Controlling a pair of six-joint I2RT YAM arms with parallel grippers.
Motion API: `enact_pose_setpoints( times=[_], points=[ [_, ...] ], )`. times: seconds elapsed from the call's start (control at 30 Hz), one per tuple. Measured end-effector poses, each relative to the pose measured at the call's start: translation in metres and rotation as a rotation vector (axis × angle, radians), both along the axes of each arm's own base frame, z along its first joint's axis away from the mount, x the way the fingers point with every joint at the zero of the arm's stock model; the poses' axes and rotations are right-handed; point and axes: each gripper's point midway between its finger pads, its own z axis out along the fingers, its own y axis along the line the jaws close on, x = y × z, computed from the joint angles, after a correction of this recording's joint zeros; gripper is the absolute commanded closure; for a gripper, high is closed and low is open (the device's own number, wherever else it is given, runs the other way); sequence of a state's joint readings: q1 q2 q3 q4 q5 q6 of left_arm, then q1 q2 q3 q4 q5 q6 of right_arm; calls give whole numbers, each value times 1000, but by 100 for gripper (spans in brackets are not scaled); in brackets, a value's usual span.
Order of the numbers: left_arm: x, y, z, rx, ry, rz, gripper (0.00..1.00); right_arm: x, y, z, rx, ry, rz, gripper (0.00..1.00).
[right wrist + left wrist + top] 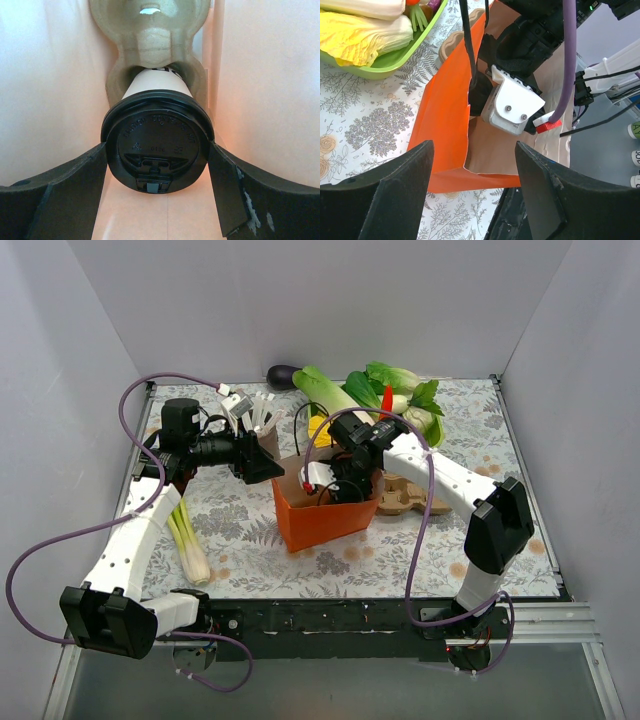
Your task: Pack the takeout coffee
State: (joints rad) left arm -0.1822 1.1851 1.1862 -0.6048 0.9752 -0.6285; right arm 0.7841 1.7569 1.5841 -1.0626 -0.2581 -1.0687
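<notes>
— Where's the takeout coffee (157,142) now?

— Down inside the orange bag (445,100), right between the right gripper (157,150) fingers. Both fingers (75,185) press against the rim of its black lid, one on each side, so the cup is clamped.

— And past the fingertips?

— The cup's far end sits in a well of the brown pulp tray (150,35), with the bag's walls close on both sides.

— The other arm?

— The left gripper (474,150) hangs at the bag's mouth, fingers spread wide and holding nothing. The bag's open edge lies just beyond them.
</notes>
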Motion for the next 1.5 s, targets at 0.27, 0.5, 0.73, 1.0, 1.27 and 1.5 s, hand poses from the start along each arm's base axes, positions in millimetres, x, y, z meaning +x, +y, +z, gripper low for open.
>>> enact_pose_setpoints(
  times=[0.27,0.5,0.73,1.0,1.27,1.5],
  points=[
    [0,0,0,0,2,-2,34,4,0,1,26,2,-16,99],
    [0,0,-1,1,3,-3,34,4,1,-1,42,7,-24,99],
    [0,-1,-1,0,5,-5,34,6,-1,-1,65,5,-36,99],
    [2,-1,-5,2,19,-6,34,7,-1,-1,80,15,-43,99],
    [2,-1,-6,2,22,-7,34,7,0,-1,90,21,-46,99],
    [2,-1,-6,1,23,-9,34,8,0,-1,91,21,-47,99]
  ],
)
